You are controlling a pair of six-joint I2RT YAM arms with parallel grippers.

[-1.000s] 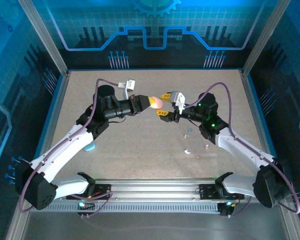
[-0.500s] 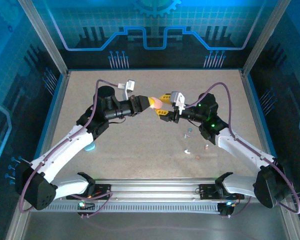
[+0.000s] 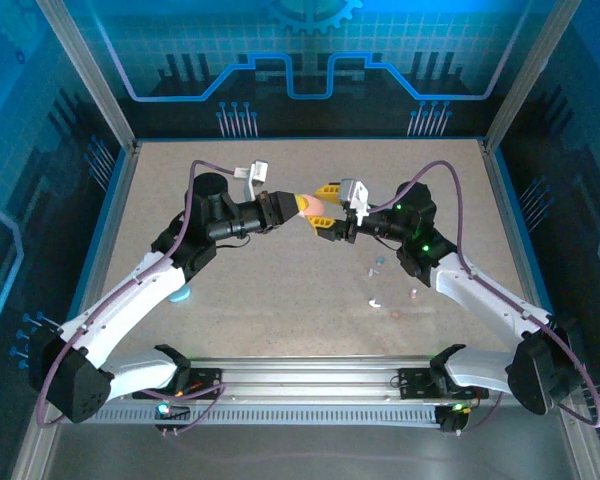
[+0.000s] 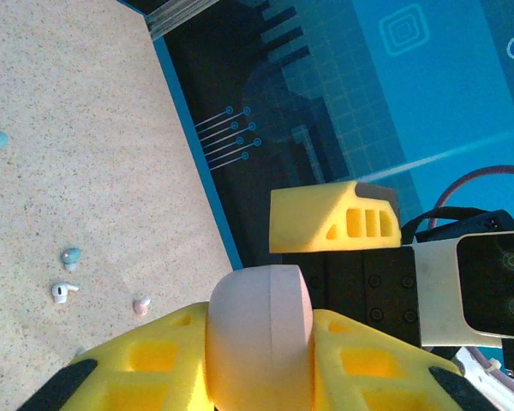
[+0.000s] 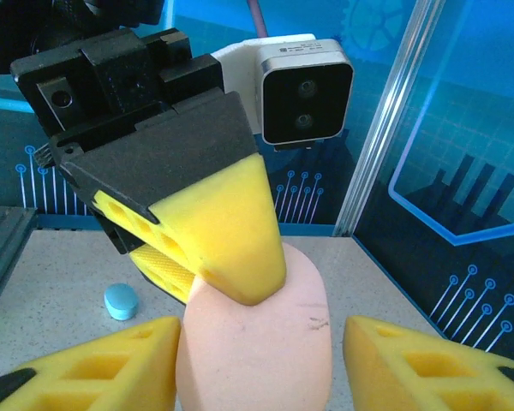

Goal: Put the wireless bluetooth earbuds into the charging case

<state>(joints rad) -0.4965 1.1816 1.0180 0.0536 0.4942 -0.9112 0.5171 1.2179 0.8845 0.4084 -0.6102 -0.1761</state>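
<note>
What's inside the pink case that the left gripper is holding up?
Nothing inside shows: the pink case, clamped in the left gripper, looks closed, so its interior is covered. Several earbuds lie loose on the table.

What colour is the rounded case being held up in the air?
Pale pink. The case shows best in the right wrist view.

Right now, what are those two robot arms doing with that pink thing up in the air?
The left gripper is shut on a pink case and holds it up above the table. The right gripper has one finger on each side of the case, with its jaws open, so it looks ready to grab or open it. Several tiny earbuds lie loose on the table, waiting to go in.
</note>
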